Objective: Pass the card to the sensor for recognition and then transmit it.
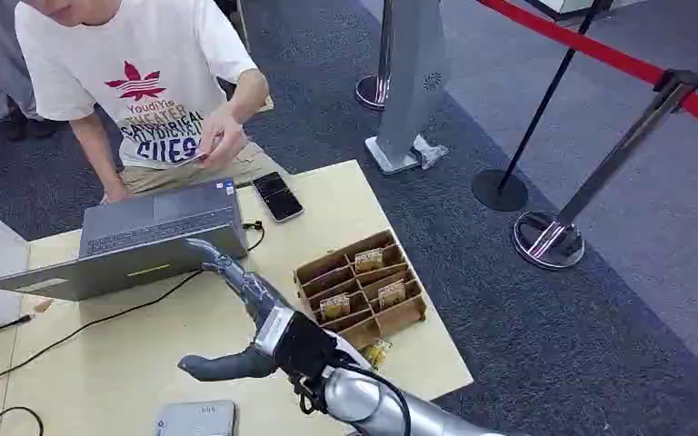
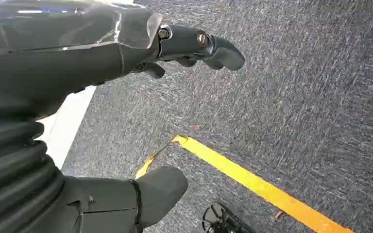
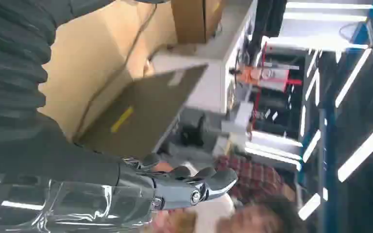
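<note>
Reaching over the bench (image 1: 127, 363), the right robot hand (image 1: 236, 318) is spread and holds nothing — the card (image 1: 195, 156) sits in a person's hand (image 1: 221, 138) beyond the laptop (image 1: 145, 241); the left robot hand (image 2: 126, 97) hangs empty, fingers apart, above carpet.

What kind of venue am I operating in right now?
Probably an exhibition or demo floor: red-belt stanchions rope off grey carpet, and a person works at a laptop on a light table beside a compartmented cardboard box.
</note>
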Controlling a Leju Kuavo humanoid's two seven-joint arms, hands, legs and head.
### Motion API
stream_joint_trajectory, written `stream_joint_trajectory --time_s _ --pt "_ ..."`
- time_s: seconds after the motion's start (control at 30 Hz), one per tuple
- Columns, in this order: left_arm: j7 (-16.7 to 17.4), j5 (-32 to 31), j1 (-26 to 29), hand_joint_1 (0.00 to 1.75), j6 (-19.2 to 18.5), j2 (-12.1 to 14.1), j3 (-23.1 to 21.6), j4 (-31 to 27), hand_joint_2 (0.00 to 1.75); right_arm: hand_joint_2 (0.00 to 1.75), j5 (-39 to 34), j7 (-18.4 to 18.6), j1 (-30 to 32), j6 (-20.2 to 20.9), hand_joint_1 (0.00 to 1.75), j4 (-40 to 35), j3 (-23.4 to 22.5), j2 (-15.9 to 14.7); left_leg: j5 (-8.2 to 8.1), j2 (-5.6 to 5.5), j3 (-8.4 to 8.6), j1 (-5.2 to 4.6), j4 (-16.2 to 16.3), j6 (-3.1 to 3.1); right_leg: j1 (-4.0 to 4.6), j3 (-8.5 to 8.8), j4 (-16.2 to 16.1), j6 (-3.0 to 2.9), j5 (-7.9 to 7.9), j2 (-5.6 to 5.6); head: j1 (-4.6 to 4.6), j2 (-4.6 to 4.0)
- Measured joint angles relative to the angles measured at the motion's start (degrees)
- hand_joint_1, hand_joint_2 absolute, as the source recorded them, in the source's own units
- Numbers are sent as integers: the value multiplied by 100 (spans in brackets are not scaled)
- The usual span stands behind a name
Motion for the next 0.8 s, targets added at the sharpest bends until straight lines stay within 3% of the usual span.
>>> stream_joint_trajectory --time_s 0.23,0.37,0.57,0.8 --pt "-72 -105 -8 0 20 7 -70 0 175 175 1801 -173 -65 -1119 0 -111 219 0 0 0 0 0 0 0 0 0 0 0 0 0 0 0" --pt "-77 -197 -48 0 22 26 -168 0 175 175 2618 -96 -104 -1532 0 -116 365 2 0 0 -1 0 0 0 0 0 0 0 0 -1 0 0" --pt "-72 -284 -98 0 42 74 -326 0 175 175 3595 72 -221 -1960 0 -28 529 55 0 0 0 1 0 0 0 1 1 0 0 0 0 0" --pt "-33 -271 -124 0 109 101 -411 0 175 175 3999 190 -462 -2148 0 341 669 188 0 0 -1 1 0 0 0 0 1 0 0 0 0 0"
